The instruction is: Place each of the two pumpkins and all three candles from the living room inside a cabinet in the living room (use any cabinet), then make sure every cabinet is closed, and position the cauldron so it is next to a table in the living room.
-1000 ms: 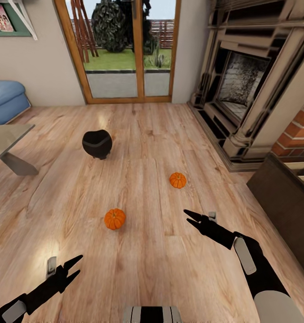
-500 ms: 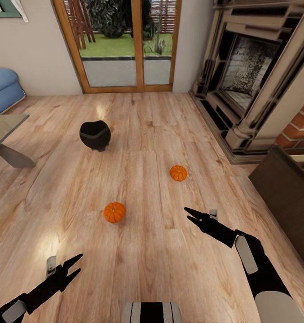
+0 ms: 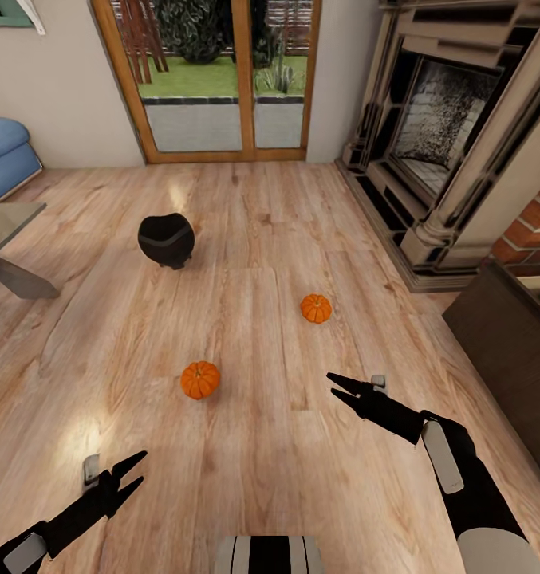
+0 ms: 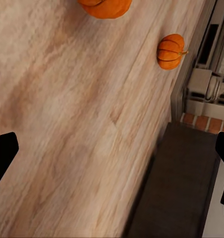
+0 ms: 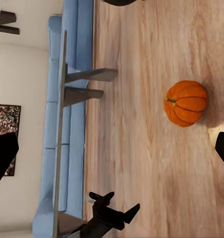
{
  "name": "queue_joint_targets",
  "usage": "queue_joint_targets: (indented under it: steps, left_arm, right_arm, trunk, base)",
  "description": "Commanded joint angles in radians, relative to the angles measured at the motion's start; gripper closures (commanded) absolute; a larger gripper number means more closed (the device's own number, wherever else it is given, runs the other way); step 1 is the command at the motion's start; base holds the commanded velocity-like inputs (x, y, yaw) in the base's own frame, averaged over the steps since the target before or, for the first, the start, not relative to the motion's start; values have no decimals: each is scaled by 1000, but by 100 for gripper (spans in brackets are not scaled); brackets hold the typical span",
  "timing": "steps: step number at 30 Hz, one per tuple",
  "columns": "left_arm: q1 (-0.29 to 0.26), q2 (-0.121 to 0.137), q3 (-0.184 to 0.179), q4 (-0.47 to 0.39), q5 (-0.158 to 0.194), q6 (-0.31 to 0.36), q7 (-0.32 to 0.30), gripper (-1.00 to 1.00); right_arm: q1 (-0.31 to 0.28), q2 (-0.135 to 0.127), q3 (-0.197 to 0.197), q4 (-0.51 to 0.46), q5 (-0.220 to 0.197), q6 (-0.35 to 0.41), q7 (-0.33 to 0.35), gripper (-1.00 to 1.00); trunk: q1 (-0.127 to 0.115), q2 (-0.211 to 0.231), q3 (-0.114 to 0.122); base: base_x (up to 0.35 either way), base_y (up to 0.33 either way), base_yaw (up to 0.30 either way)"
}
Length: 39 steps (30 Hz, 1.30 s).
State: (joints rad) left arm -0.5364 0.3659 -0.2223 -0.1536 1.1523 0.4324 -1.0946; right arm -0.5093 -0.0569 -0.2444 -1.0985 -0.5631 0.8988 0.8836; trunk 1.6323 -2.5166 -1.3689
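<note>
View tilts down slightly | pumpkins (image 3: 200,379) (image 3: 316,308), cauldron (image 3: 166,239) untouched on floor (image 3: 254,446) | left pincer (image 3: 134,472), right pincer (image 3: 339,390) wide, empty | nothing stowed yet

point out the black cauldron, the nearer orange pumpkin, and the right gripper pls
Matte black round-bellied cauldron (image 3: 166,240): head view, on its front belly.
Nearer ribbed orange pumpkin (image 3: 199,380): head view, on its middle.
Right gripper (image 3: 332,386): head view, between its fingertips.

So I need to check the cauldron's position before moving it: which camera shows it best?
The head view: the cauldron stands whole and upright on the wood floor, apart from the table corner. The right wrist view catches just a dark sliver of it at the frame edge.
</note>
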Motion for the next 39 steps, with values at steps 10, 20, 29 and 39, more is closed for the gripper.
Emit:
queue_joint_targets:
  steps: [10, 20, 29, 39]
  left_arm:
    - [0, 0, -8, 1, 10, 8, -2, -100]
    - [0, 1, -8, 2, 10, 9, -2, -100]
    - [0, 1, -7, 2, 10, 9, -2, -100]
    - [1, 1, -6, 2, 11, 12, -3, -100]
  right_arm:
    - [0, -1, -1, 0, 0, 5, 3, -100]
    - [0, -1, -2, 0, 0, 5, 3, -100]
    - [0, -1, -1, 0, 0, 5, 3, -100]
    - [0, -1, -2, 0, 0, 5, 3, -100]
  trunk:
    - [0, 0, -1]
    - [0, 0, -1]
    - [0, 0, -1]
    - [0, 0, -1]
  base:
    - [241, -160, 0]
    - [311, -18, 0]
    - [295, 67, 0]
    - [23, 89, 0]
